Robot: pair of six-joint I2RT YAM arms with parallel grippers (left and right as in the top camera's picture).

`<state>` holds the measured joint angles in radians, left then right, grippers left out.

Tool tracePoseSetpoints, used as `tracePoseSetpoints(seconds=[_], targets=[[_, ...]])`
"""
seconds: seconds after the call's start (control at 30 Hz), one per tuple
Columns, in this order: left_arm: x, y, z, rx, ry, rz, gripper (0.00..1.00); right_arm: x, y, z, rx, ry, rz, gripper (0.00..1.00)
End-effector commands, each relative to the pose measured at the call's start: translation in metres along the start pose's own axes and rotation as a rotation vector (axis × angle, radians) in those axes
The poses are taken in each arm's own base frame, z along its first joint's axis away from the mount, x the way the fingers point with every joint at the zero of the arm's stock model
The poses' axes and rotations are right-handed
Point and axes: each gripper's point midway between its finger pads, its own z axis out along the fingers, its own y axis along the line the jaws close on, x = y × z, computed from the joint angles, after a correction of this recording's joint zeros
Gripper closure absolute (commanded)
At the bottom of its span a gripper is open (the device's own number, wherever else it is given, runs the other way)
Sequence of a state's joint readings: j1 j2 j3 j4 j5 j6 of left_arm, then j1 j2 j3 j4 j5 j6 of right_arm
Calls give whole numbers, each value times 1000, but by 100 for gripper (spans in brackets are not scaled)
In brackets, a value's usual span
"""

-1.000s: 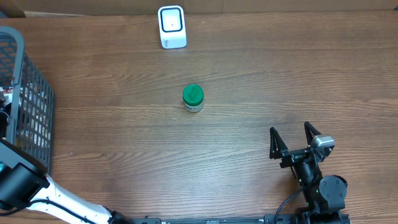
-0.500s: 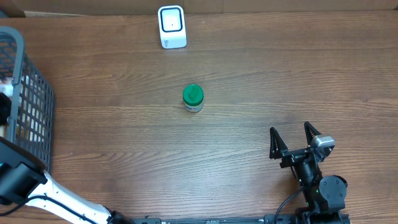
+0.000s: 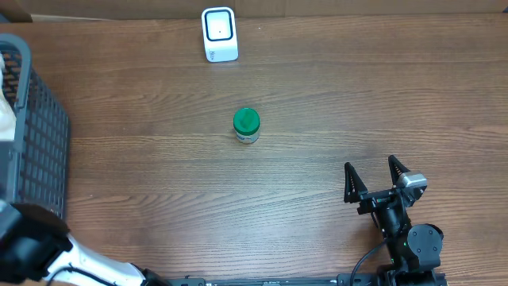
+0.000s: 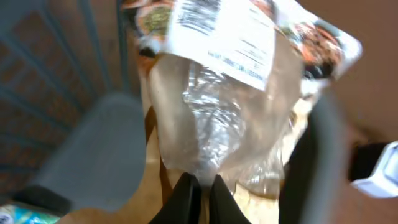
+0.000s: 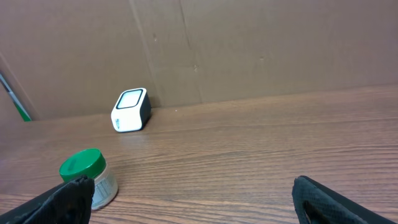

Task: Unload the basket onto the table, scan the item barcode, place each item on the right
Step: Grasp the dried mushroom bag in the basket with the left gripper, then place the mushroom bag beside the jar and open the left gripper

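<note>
Okay, my left gripper (image 4: 200, 182) is raised above the basket (image 3: 40, 143), tilted, fingers clenched on the clear packet (image 4: 217, 124); right gripper (image 3: 371, 165) sits low, spread wide.

**Surfaces and materials on view**

The table (image 3: 333, 95) is finished in brown wood grain with a low satin sheen. The basket (image 3: 40, 151) is formed of matt grey plastic mesh. The scanner (image 3: 220, 34) is cased in smooth, glossy white plastic. The jar (image 3: 248, 137) is capped with a green plastic lid (image 3: 246, 121). The bag (image 4: 224, 137) is made of clear, crinkled, shiny film, with a white printed label (image 4: 224, 37) applied. Matt brown cardboard (image 5: 249, 50) is seen behind.
</note>
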<state>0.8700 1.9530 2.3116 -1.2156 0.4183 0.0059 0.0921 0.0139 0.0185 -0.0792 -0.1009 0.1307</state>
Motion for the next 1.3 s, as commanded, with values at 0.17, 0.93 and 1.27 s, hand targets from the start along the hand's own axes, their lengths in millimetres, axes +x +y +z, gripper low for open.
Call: tracePoseSetpoints(seconds=[0.17,0.93,1.27], targets=[[-23,-84,-125,151,-243,3,96,1,0,0,-5,-5,3,0],[221,-248,-8,109,552,231,95,1,0,0,-5,-5,3,0],[318,-255,76,85,635,173,96,1,0,0,-5,-5,3,0]])
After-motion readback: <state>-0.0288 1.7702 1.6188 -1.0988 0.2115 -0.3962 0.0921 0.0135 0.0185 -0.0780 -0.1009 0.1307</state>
